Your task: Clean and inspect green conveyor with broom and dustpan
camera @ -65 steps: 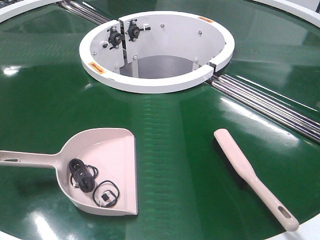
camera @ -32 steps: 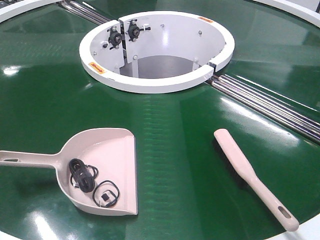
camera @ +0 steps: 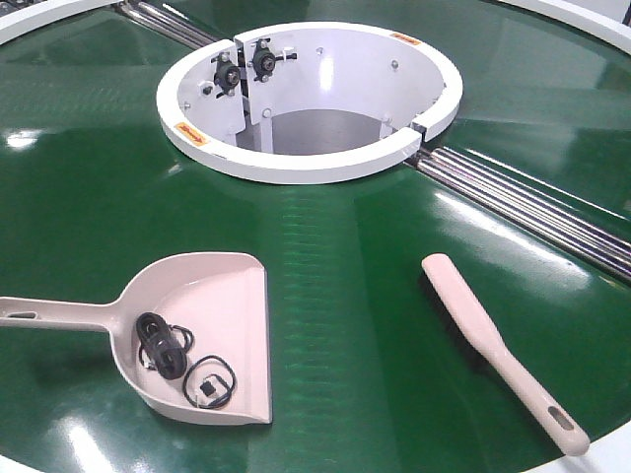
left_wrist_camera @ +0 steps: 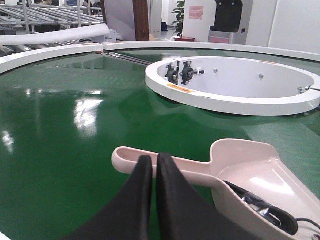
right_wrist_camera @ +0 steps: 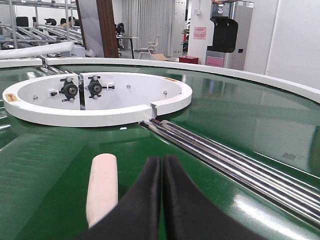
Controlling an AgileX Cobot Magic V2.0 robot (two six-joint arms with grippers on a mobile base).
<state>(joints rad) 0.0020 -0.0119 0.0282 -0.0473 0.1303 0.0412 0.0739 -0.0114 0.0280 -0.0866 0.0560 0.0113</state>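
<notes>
The green conveyor (camera: 325, 286) fills the front view, its white ring opening (camera: 296, 158) at the top. On it at lower left lies the dustpan (camera: 222, 305), with black cable coils (camera: 168, 350) inside. The broom (camera: 483, 340) rests at lower right, handle end toward the near edge. Neither arm shows in the front view. In the left wrist view my left gripper (left_wrist_camera: 155, 161) is shut and empty, just in front of the dustpan (left_wrist_camera: 250, 160) handle. In the right wrist view my right gripper (right_wrist_camera: 162, 161) is shut and empty, beside the broom (right_wrist_camera: 102, 187) tip.
Metal roller strips (camera: 532, 202) run from the ring toward the right edge, and another strip (camera: 168, 22) runs to the top left. The conveyor's white outer rim (left_wrist_camera: 45, 52) curves around the belt. Roller racks and room furniture stand beyond it.
</notes>
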